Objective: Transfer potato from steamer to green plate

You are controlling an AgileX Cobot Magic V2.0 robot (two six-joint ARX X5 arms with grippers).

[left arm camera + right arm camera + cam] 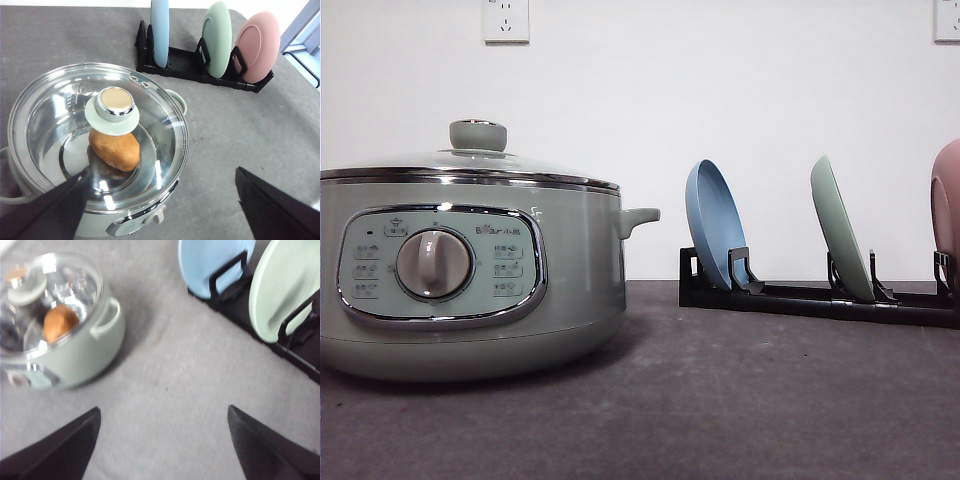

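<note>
Front view: the steamer (470,275) stands on the grey table (740,400) at about 9 o'clock, its glass lid (470,160) on, its dial (434,264) facing the camera. At 3 o'clock a black rack (800,298) holds three plates on edge: a blue plate (715,225), then the green plate (840,230), then a pink plate (948,200) cut by the frame's edge. The rack stands well apart from the steamer.

In the left wrist view the potato (115,149) lies on the floor of the steamer (165,200), seen through the lid (55,110), just below the knob (114,102). The left gripper (162,200) hangs above the pot's near edge, fingers (55,205) spread wide with nothing between them. The rack (190,65) sits at about 1 o'clock from the pot, the green plate (218,37) in the middle slot between the blue (160,30) and the pink (257,47).

The right wrist view is somewhat blurred, but the right gripper (162,440) seems to hang over bare table (165,380), fingers (60,450) parted and holding nothing. The potato (59,322) shows through the lid; the green plate (280,290) stands in its slot.
</note>
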